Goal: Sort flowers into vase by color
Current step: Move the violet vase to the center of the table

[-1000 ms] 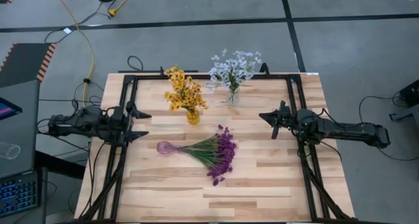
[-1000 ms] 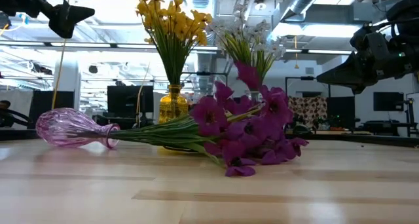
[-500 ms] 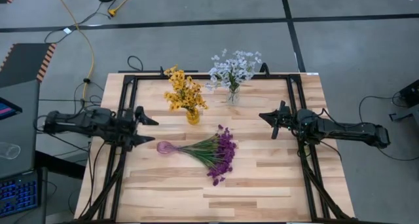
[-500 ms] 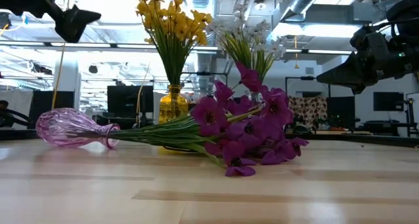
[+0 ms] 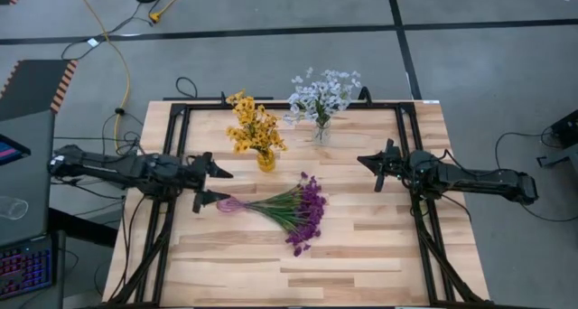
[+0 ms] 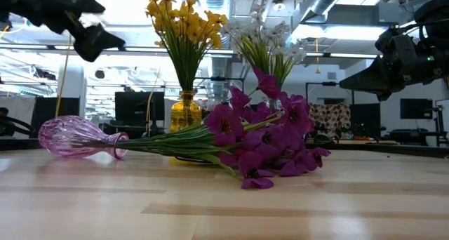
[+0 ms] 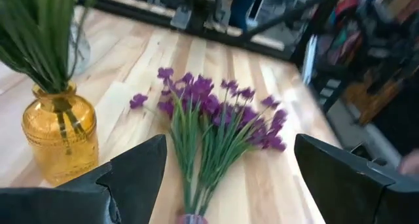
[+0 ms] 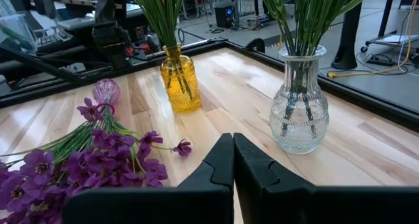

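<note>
From above, I'm lowering the left hand (image 5: 219,187) with fingers apart toward the toppled pink vase (image 5: 228,203), so I can stand it up. Low view: purple flowers (image 6: 263,142) are lying on the desk (image 6: 224,205). Right hand (image 5: 365,161) is waiting, pinched together.

No text, label, brand, number or sign can be read in any of the views. Nothing legible stands on the vases, the arms or the table.
</note>
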`<state>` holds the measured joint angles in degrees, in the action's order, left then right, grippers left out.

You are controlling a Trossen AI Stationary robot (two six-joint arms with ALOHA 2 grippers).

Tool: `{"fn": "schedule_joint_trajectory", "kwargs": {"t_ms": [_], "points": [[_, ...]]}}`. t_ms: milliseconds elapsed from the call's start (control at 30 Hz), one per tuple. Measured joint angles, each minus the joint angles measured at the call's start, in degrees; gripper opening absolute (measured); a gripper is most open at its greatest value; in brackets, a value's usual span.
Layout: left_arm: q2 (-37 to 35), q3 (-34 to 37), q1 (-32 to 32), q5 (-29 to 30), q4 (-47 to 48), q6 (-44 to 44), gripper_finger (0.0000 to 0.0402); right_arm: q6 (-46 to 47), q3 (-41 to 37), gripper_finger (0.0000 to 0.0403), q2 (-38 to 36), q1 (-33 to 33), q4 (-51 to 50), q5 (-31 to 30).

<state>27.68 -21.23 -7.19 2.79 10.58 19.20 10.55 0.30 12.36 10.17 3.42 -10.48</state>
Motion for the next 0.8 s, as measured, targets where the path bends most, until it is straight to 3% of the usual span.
{"fn": "schedule_joint_trajectory", "kwargs": {"t_ms": [467, 633, 800], "points": [[23.39, -0.33, -0.04, -2.02, -3.59, -5.27, 0.0323, 0.0, 0.01, 0.0031, 0.01, -0.01, -0.01, 0.0], [31.49, -4.3, -0.29, -1.97, -3.41, -9.94, 0.0323, 0.0, 0.0, 0.0031, 0.0, 0.0, -0.02, 0.0], [38.8, -9.41, -0.94, 0.27, 2.62, -13.59, 0.0323, 0.0, 0.01, 0.0031, 0.0, -0.01, -0.02, 0.0]]}}
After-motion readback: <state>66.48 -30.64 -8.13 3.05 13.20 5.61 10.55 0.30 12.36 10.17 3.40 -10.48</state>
